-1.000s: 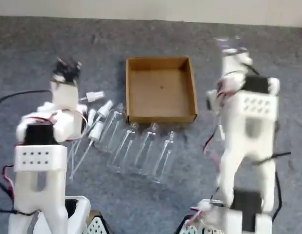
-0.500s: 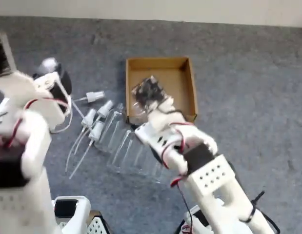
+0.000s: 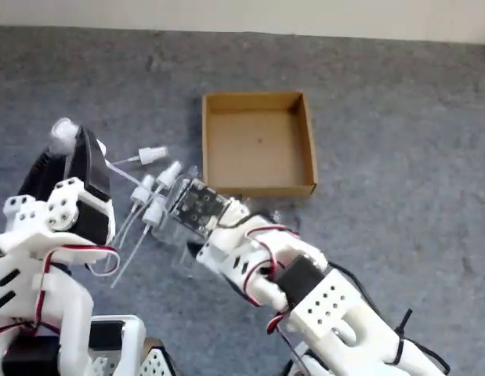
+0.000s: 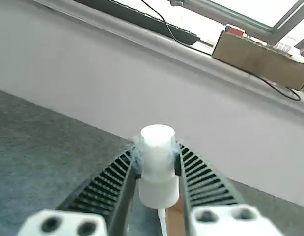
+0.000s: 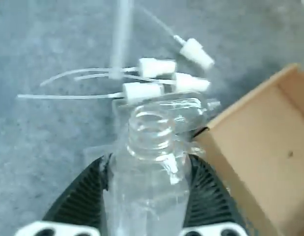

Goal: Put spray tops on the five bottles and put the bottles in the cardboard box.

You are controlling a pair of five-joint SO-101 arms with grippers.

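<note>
My left gripper (image 4: 156, 172) is shut on a white spray top (image 4: 156, 162), held up off the table; in the high view it (image 3: 63, 135) sits at the left. My right gripper (image 5: 151, 196) is shut on a clear bottle (image 5: 151, 147) whose open neck points away from the wrist. Seen from above, the right gripper (image 3: 187, 202) lies over the row of clear bottles (image 3: 175, 227) in front of the cardboard box (image 3: 258, 184), hiding most of them. Several loose spray tops (image 3: 152, 155) with thin tubes lie left of the bottles, also in the right wrist view (image 5: 156, 67).
The box (image 5: 269, 123) stands open, nothing in it, just beyond the bottles. Grey carpet covers the table. The arm bases stand at the near edge. Bare carpet lies to the right of the box.
The right arm swung from the right side across the box and down onto the bottle row. The left arm rose, with a spray top in its gripper.
</note>
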